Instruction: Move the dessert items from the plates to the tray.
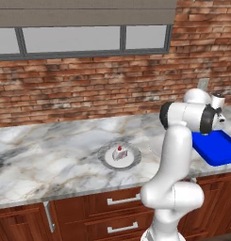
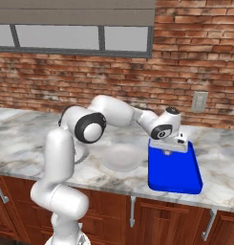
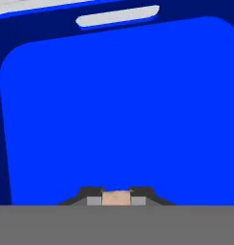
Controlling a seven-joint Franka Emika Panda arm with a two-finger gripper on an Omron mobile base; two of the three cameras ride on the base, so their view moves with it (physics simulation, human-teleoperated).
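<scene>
My gripper (image 2: 168,152) hangs low over the far end of the bright blue tray (image 2: 175,171). In the hand view the gripper (image 3: 116,199) is shut on the tan-pink morsel (image 3: 116,196), which sits between the dark fingertips (image 3: 92,201) just above the tray's floor (image 3: 118,110). The white cake bit with a red top (image 1: 119,152) stands on the grey-rimmed plate (image 1: 109,162) at mid counter. The plain pale plate (image 2: 121,158) lies bare beside the tray's left edge, and my arm partly hides it in the left base view.
The marble counter (image 1: 51,150) runs along a brick wall (image 1: 88,84) with a window above. A wall outlet (image 2: 199,101) sits behind the tray. Wooden drawers (image 1: 117,200) lie under the counter's front edge.
</scene>
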